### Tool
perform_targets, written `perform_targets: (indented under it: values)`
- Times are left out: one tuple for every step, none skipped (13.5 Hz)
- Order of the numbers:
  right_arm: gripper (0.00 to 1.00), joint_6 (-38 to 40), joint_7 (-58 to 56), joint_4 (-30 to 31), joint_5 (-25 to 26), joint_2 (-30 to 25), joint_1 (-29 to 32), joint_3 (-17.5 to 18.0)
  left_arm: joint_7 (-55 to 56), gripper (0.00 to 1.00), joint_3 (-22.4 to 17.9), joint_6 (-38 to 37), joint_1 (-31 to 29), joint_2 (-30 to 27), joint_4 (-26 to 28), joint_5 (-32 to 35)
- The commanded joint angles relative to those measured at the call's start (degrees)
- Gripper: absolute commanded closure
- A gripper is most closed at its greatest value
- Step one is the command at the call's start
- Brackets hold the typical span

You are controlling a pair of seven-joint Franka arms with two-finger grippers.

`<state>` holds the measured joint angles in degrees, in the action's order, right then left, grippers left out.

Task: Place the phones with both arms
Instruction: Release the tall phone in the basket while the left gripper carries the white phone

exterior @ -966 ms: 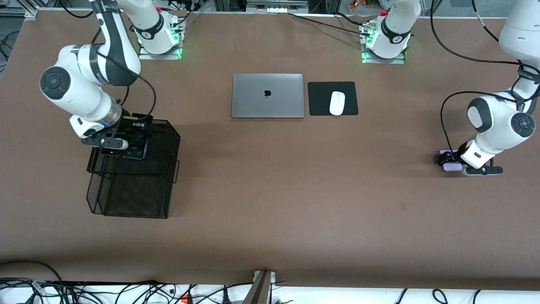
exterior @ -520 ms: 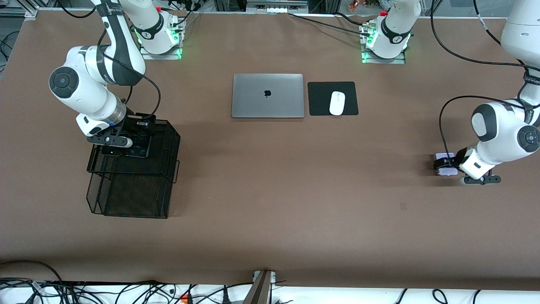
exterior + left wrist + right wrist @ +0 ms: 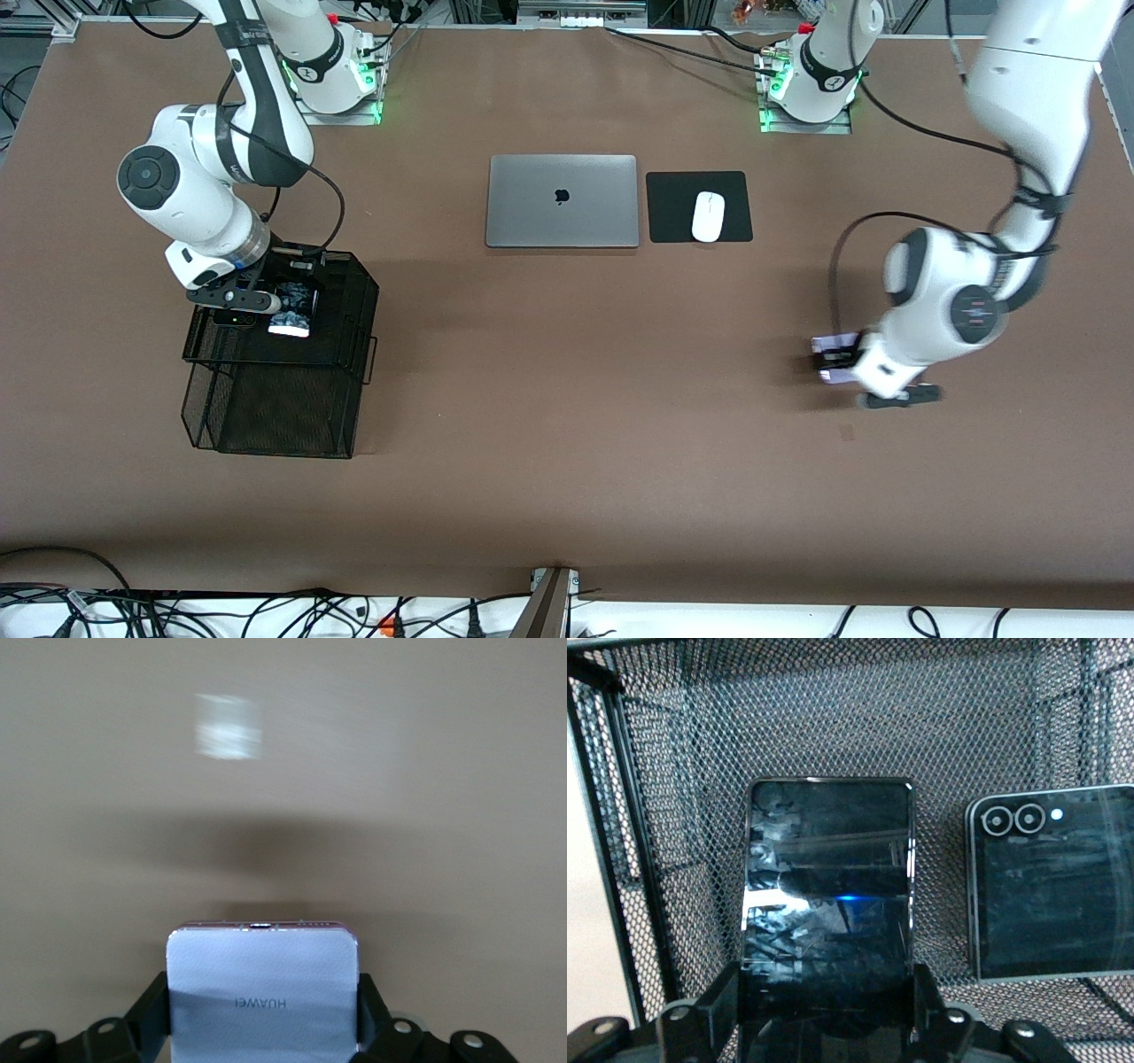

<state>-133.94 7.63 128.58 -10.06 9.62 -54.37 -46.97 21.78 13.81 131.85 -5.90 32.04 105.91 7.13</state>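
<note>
Right gripper was clamped on a black phone, holding it inside the top tier of the mesh basket at the right arm's end of the bench. You had another black phone w/ twin camera lenses lying beside it in the same tier. Left gripper gripped the pink-white phone over bare bench at the left arm's end. Laptop and mouse on its pad sat nearer the bases.
</note>
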Motion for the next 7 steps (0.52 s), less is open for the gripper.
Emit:
perform_targets:
  values:
    - [1.00, -1.40, 0.98, 0.62, 0.83, 1.01, -0.30, -0.05, 11.23, 1.00, -0.80, -4.14, 8.60, 1.17, -4.56, -0.36]
    - [1.00, -2.02, 0.89, 0.53, 0.83, 1.53, -0.30, -0.05, 14.57, 1.00, -0.80, -4.15, 11.23, 1.96, -5.71, -0.45]
    - [1.00, -2.37, 0.89, 0.45, 0.83, 1.80, -0.21, -0.05, 17.83, 1.00, -0.80, -4.15, 13.78, 2.93, -7.20, -0.45]
    - [1.00, -2.46, 0.89, 0.18, 0.74, 1.98, -0.21, -0.05, 20.47, 1.00, -0.80, -4.15, 15.98, 4.24, -8.95, -1.06]
    - [1.00, -2.47, 0.89, 0.18, 0.66, 2.06, -0.21, -0.05, 22.76, 1.00, -0.80, -4.15, 18.62, 5.91, -11.41, -1.84]
    - [1.00, -2.55, 0.89, 0.09, 0.57, 2.07, -0.21, -0.05, 24.87, 1.00, -0.80, -4.15, 20.90, 7.58, -13.69, -2.11]
    - [0.94, -2.64, 0.98, 0.09, 0.39, 2.07, -0.13, -0.05, 26.89, 1.00, -0.80, -4.15, 22.84, 9.07, -15.89, -2.12]
